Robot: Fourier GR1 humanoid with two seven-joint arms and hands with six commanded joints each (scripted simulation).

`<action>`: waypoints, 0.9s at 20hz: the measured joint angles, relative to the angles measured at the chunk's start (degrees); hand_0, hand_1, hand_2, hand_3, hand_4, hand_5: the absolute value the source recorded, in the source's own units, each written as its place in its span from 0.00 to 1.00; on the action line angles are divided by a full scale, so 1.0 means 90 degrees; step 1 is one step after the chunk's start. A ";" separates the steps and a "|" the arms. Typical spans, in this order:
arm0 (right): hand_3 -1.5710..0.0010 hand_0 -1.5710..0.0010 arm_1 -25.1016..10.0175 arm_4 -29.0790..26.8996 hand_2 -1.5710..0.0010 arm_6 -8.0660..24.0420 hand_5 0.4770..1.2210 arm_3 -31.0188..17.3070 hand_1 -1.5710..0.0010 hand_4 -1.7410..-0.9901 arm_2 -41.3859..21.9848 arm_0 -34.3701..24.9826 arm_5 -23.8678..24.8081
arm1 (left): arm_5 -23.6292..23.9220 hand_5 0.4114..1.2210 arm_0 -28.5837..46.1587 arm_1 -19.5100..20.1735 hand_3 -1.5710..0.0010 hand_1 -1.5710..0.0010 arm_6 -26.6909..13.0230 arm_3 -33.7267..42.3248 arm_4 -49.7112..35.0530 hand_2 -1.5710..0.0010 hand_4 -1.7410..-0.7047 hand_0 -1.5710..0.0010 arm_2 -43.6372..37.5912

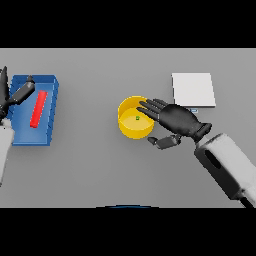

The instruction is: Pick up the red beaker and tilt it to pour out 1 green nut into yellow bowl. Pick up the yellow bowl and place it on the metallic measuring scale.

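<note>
Yellow bowl (134, 125) is located near the middle of the grey table (100, 170), with a single green nut (137, 118) lying inside it. The right hand (177, 120) is positioned at the bowl's right side; its fingers are spread over the rim and its thumb is set below, with nothing gripped. A white scale (193, 89) is seen just behind that hand. At far left, the red beaker (39, 109) lies in a blue tray (50, 95). The left hand (15, 95) is seen at the tray's left edge, fingers relaxed and holding nothing.
</note>
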State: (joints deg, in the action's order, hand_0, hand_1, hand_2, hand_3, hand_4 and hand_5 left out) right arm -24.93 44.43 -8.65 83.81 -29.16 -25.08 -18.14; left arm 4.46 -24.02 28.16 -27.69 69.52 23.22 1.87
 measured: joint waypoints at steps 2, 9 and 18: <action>1.00 1.00 -0.0026 0.0266 1.00 -0.0131 0.31 -0.0316 1.00 0.70 -0.0288 -0.0378 -0.0162 | -0.0014 0.36 0.0082 -0.0006 1.00 1.00 0.0067 0.0051 -0.0032 1.00 0.96 1.00 0.0001; 1.00 1.00 0.0198 0.0504 1.00 -0.0357 0.34 -0.1077 1.00 0.67 -0.0828 -0.1014 -0.0719 | -0.0033 0.35 0.0098 0.0010 1.00 1.00 0.0051 0.0102 -0.0050 1.00 0.97 1.00 -0.0004; 1.00 1.00 0.0632 0.0778 1.00 -0.0283 0.35 -0.2058 1.00 0.63 -0.1226 -0.1704 -0.0958 | -0.0057 0.36 0.0338 0.0122 1.00 1.00 0.0189 0.0250 -0.0137 1.00 0.96 1.00 -0.0096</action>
State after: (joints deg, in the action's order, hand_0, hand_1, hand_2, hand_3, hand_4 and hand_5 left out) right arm -19.24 51.43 -11.20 65.29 -40.19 -40.41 -26.77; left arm 3.95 -20.98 29.26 -25.99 71.77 21.99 1.00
